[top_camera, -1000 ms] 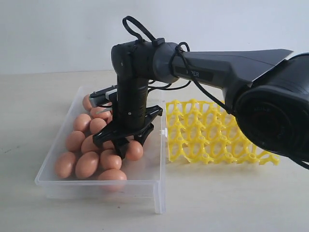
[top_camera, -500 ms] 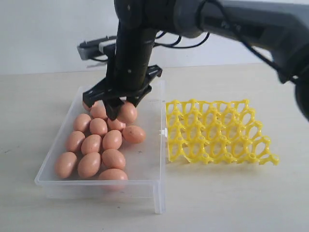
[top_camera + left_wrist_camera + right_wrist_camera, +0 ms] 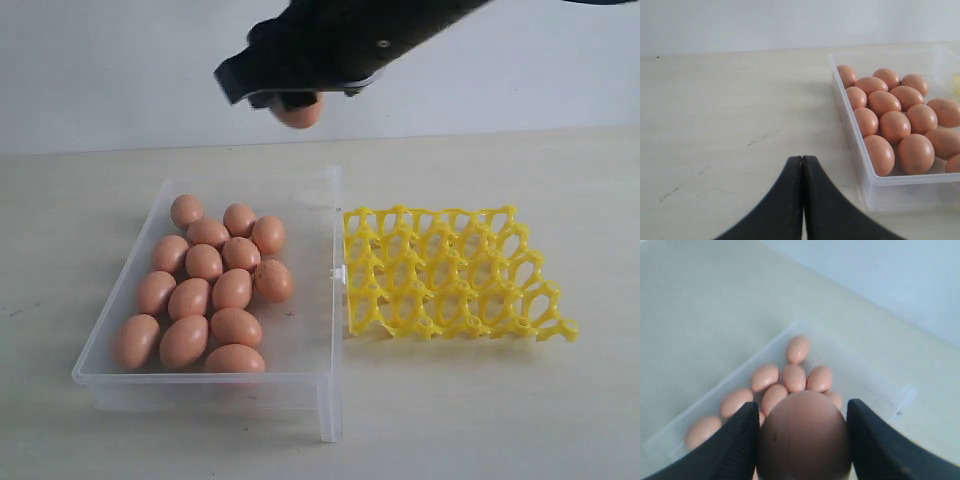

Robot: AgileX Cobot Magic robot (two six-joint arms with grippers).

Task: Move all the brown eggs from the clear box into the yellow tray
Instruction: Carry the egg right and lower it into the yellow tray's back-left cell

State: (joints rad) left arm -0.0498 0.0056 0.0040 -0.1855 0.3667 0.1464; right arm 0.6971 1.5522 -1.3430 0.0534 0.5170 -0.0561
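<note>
**Above the clear box (image 3: 325, 215), one egg in the right gripper's (image 3: 296, 100) grasp**

At the 12 o'clock edge of the exterior view, the right gripper hangs high over the table (image 3: 80, 200). Its two black fingers (image 3: 735, 445) are clamped on either side of the held egg (image 3: 298, 112). The right wrist view shows this egg filling the gap between the fingers, with the box well below it.

The clear box lies on the table at 9 o'clock from the yellow tray (image 3: 440, 275). The two sit just beside each other. A small white clasp (image 3: 340, 273) on the box's long wall faces the tray. About fifteen brown eggs (image 3: 205, 290) lie inside the box. They touch one another in a cluster crowded toward its 9 o'clock wall, and a strip of bare floor runs along the 3 o'clock wall. The tray rests flat on the table, its round cups facing up.

The left gripper (image 3: 802, 200) has its jaws pressed together with nothing between them. It sits low over bare table, with a corner of the box and its eggs near it.
</note>
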